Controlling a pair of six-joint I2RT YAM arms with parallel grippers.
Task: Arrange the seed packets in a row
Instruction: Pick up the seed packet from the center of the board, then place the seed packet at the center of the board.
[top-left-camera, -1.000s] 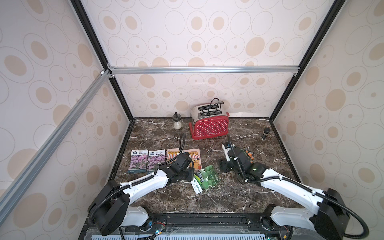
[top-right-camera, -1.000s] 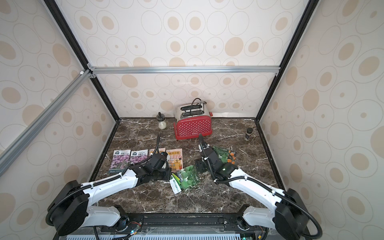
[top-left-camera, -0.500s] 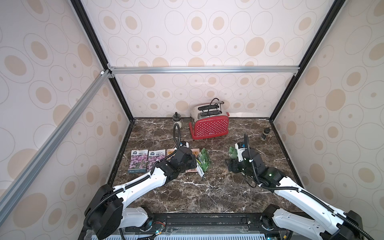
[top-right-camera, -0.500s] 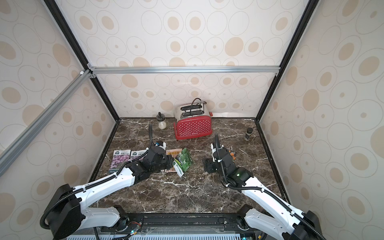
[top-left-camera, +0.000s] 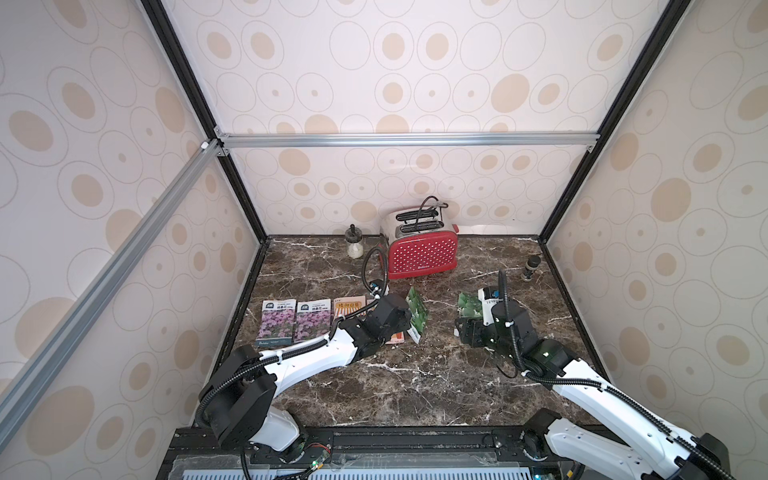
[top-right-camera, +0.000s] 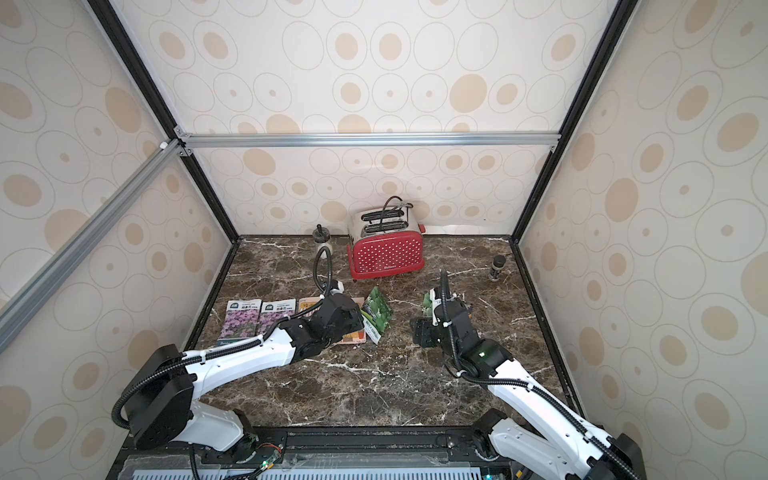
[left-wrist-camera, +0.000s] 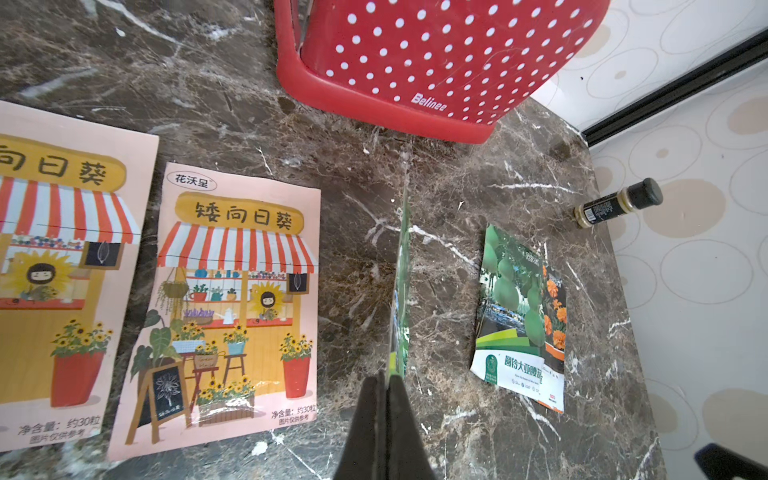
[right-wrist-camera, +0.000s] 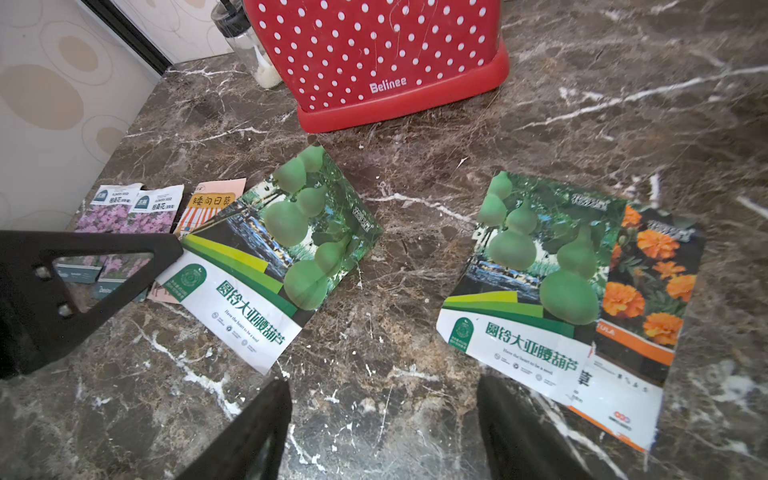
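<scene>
One gourd packet, pinched in left claw

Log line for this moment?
left gripper shut on green-gourd packet | right gripper open | row: two purple-flower packets, two shop-drawing packets | loose: second gourd packet overlapping orange-flower packet

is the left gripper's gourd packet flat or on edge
On edge: the left gripper is shut on the gourd packet, which stands tilted, not flat.
</scene>
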